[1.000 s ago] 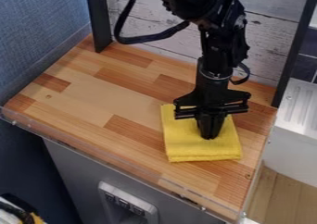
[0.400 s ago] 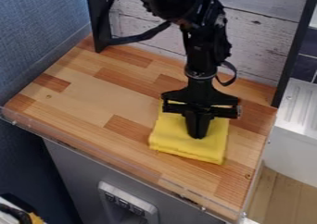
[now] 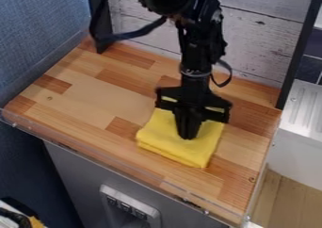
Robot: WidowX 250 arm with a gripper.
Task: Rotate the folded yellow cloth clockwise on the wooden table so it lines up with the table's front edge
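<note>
1. Yellow cloth (image 3: 160, 136) and black gripper (image 3: 189, 136): both shifted toward the view's left since the earlier frames; cloth also turned clockwise as seen, its near edge now slanting down to the view's right.
2. Cloth, appearance: bright yellow, soft-looking, folded into a thick, roughly square pad, with stacked layers along the near edge and rounded corners. Lies flat directly under the gripper, spreading out around its fingertips.
3. Gripper, condition: pointing down, fingers together in a narrow black column, tips touching the cloth's upper face near its middle. Whether any fabric is pinched between them cannot be told.
4. Wooden counter (image 3: 94, 95): patchwork of pale and reddish-brown blocks, beneath cloth and gripper, extending farthest to the gripper's left in the view.
5. Clear edging strip (image 3: 113, 160): along the counter's near edge, on the viewer's side of the gripper.
6. Whitewashed plank panel (image 3: 261, 48): behind the gripper.
7. Black post (image 3: 295, 52): behind and to the view's right of the gripper.
8. White ridged surface (image 3: 301, 109): well apart from the gripper, beyond the counter's right-hand edge in the view.
</note>
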